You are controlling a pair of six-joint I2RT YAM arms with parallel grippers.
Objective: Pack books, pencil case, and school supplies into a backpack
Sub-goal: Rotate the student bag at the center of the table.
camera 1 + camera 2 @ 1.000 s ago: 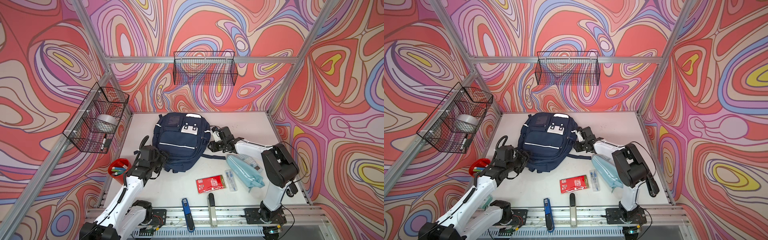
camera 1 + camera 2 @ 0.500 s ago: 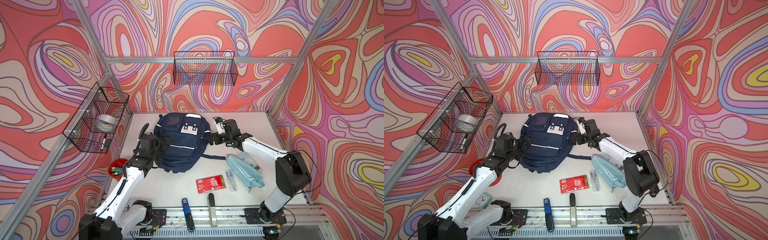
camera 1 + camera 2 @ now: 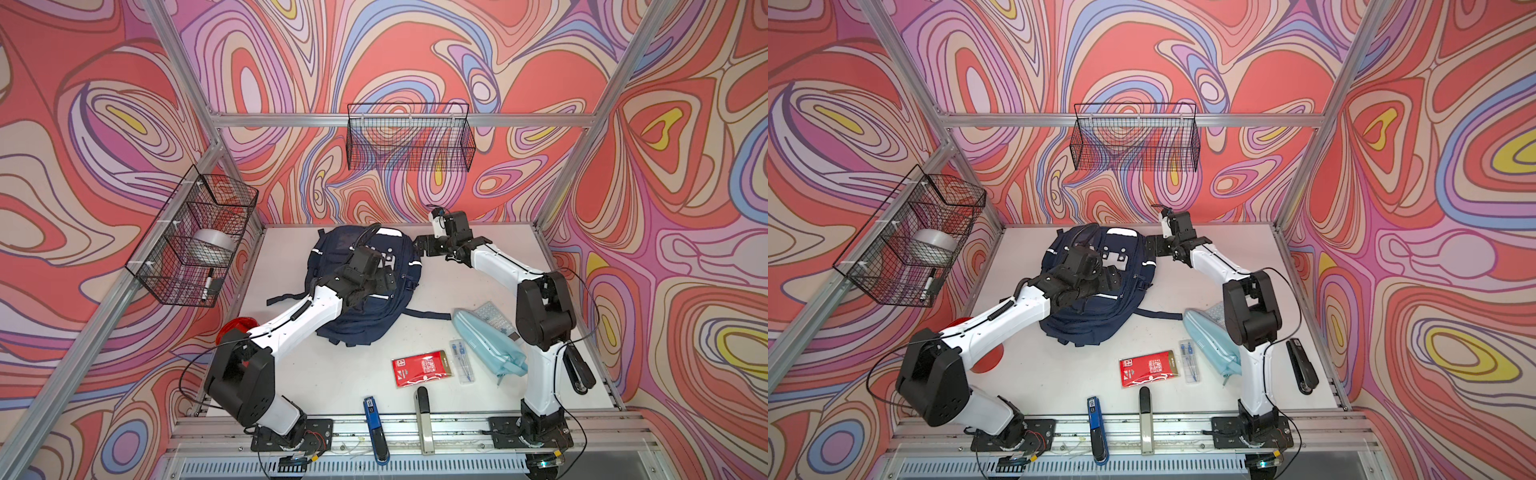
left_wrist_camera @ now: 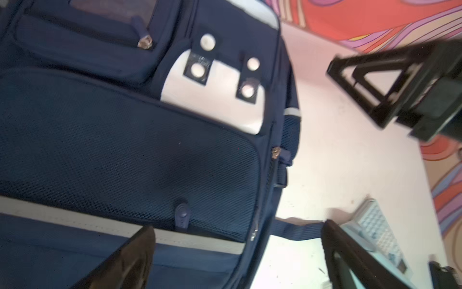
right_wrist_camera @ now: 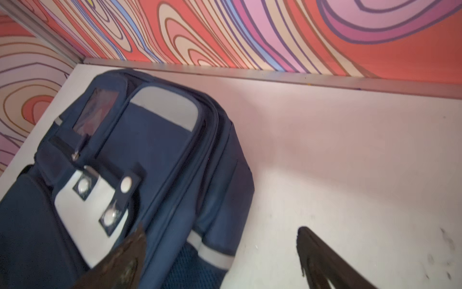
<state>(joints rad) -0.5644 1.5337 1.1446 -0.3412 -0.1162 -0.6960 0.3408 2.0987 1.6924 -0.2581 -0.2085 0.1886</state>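
The navy backpack [image 3: 365,316] lies flat, pockets up, at the back middle of the table in both top views. My left gripper [image 3: 383,277] hovers open over its front pockets; in the left wrist view the mesh pocket and white stripe of the backpack [image 4: 125,150] show between the spread fingers [image 4: 130,260]. My right gripper [image 3: 422,246] stands open beside the backpack's top right corner [image 5: 225,155], holding nothing. The light blue pencil case [image 3: 486,347] lies to the right, half over the calculator [image 3: 492,312]. The red packet [image 3: 422,368] and pen pack [image 3: 461,361] lie in front. The books are out of view.
A red cup [image 3: 984,361] sits under my left arm. A blue stapler [image 3: 374,419] and a grey bar [image 3: 423,415] lie at the front edge, and a black stapler [image 3: 1302,368] at the right. Wire baskets [image 3: 409,137] hang on the back and left walls.
My left gripper moved from the backpack's left edge to above its front pockets. My right gripper rose and moved toward the back wall. Both opened wider.
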